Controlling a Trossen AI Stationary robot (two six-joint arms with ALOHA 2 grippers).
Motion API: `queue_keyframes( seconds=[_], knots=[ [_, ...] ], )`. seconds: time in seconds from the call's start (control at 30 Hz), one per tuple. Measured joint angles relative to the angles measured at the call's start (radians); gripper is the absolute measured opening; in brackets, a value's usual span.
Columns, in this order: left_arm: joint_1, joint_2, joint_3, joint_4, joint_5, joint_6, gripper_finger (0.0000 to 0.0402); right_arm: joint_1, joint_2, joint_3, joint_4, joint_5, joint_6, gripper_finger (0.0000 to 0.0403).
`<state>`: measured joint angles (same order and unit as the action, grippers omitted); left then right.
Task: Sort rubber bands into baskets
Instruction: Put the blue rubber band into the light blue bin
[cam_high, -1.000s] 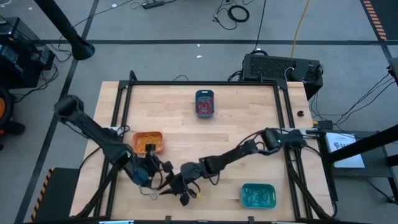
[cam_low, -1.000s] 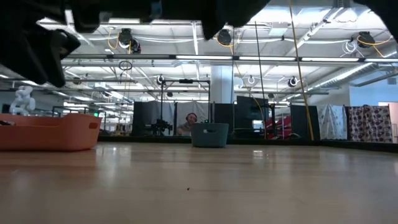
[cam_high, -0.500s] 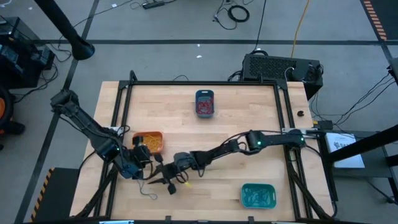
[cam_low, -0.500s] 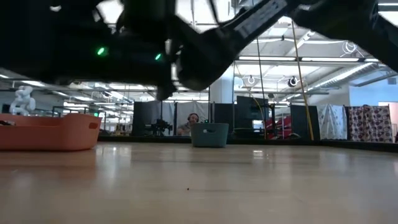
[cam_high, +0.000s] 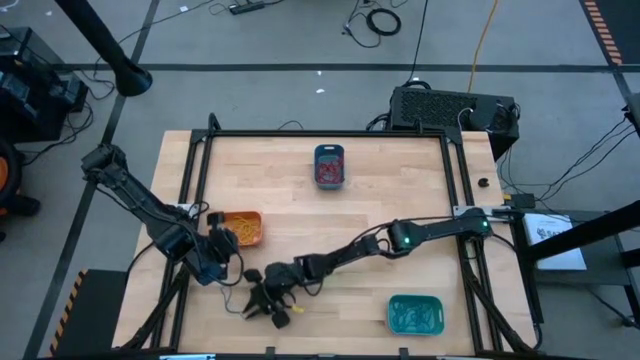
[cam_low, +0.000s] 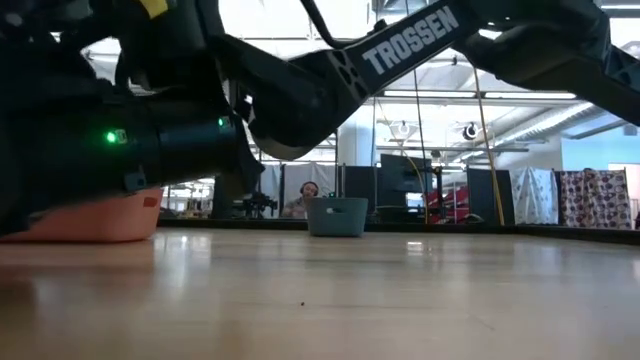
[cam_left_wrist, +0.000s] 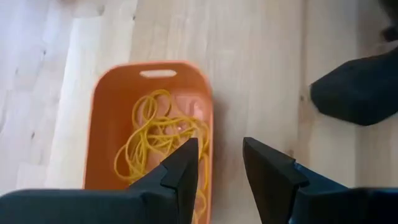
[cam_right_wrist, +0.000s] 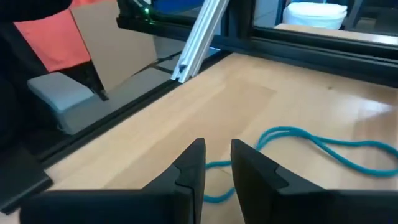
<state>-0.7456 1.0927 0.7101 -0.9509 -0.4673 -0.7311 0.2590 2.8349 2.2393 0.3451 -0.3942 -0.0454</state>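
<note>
Right hand (cam_right_wrist: 216, 163) nears thin teal rubber band (cam_right_wrist: 323, 144).

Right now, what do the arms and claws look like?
Both arms are dark, jointed and slender. The right arm carries white TROSSEN lettering; a green indicator light glows on a dark housing. Each claw, left claw and right claw, has two dark wedge-shaped fingers.

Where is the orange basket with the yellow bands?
In the high view the orange basket sits on the table's left side, right beside the left gripper.
</note>
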Motion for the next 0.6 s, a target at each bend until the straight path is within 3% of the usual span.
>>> queue_keyframes(
  seconds=[0.3,0.5,0.6],
  knots=[
    [0.006,0.000,0.000,-0.025,-0.008,-0.050,0.0134,0.034,0.000,0.001,-0.014,0.100,-0.037,0.0079],
    [0.006,0.000,0.000,-0.024,-0.006,-0.050,0.0134,0.038,0.000,0.001,-0.068,0.022,-0.034,0.0124],
    [0.006,0.000,0.000,-0.023,-0.009,-0.050,0.0134,0.035,-0.001,0.001,-0.086,0.056,-0.021,0.0148]
  ],
)
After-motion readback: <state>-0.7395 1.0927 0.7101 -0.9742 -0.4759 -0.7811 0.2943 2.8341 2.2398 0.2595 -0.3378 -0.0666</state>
